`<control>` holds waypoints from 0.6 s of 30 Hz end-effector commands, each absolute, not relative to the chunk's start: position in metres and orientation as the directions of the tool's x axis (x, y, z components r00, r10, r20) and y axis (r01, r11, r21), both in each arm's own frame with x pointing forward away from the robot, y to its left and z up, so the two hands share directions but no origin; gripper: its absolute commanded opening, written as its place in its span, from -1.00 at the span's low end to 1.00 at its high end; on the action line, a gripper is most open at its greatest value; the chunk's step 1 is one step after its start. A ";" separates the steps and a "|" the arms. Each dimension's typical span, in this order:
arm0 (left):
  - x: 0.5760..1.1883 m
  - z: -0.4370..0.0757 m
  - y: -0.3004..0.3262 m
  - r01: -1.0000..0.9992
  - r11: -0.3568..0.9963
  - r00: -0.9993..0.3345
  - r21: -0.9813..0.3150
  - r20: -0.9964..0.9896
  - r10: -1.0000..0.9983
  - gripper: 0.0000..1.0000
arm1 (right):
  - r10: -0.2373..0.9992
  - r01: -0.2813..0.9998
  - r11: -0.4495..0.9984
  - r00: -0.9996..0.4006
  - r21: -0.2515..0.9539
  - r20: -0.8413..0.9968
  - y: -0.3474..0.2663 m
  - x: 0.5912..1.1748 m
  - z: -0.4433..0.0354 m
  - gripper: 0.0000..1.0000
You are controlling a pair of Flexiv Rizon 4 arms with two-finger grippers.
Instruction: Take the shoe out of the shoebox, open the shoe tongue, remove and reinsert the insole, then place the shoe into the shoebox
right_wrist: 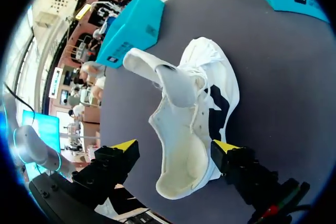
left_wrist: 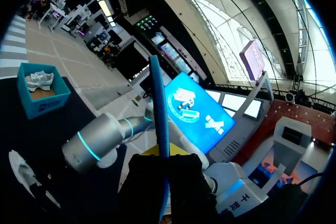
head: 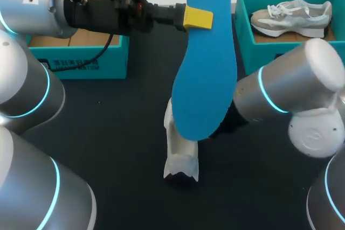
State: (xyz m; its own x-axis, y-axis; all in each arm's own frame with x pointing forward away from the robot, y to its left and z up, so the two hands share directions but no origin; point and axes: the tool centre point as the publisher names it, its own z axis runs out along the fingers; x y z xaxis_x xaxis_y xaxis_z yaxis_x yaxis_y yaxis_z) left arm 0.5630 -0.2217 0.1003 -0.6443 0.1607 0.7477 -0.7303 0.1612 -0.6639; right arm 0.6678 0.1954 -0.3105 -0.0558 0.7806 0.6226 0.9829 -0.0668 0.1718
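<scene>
Left claw clamped on blue insole, raised above dark surface; in left wrist view insole runs edge-on between its fingers. White shoe lies on surface under insole, tongue lifted. Its heel sits between fingers of right claw, spread apart, not gripping. Teal shoebox far right holds grey sneaker. Second teal shoebox far left.

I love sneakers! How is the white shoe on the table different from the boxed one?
The white shoe sits on the table; the boxed shoe rests in a teal shoebox. The white shoe's tongue is pulled open; the boxed shoe's is laced down. The white shoe is white with a black patch; the boxed shoe has grey. Both have laces.
</scene>
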 end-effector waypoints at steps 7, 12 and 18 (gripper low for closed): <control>0.563 0.099 -0.223 -0.730 0.161 -0.644 -0.664 0.748 0.162 -1.00 | 0.656 0.980 -0.022 -0.137 0.200 0.742 0.180 0.662 -0.292 1.00; 0.563 0.099 -0.223 -0.730 0.161 -0.644 -0.664 0.748 0.162 -1.00 | 0.656 0.980 -0.022 -0.137 0.200 0.742 0.180 0.662 -0.292 1.00; 0.563 0.099 -0.223 -0.730 0.161 -0.644 -0.664 0.748 0.162 -1.00 | 0.566 0.979 -0.056 -0.130 0.196 0.814 0.171 0.659 -0.284 1.00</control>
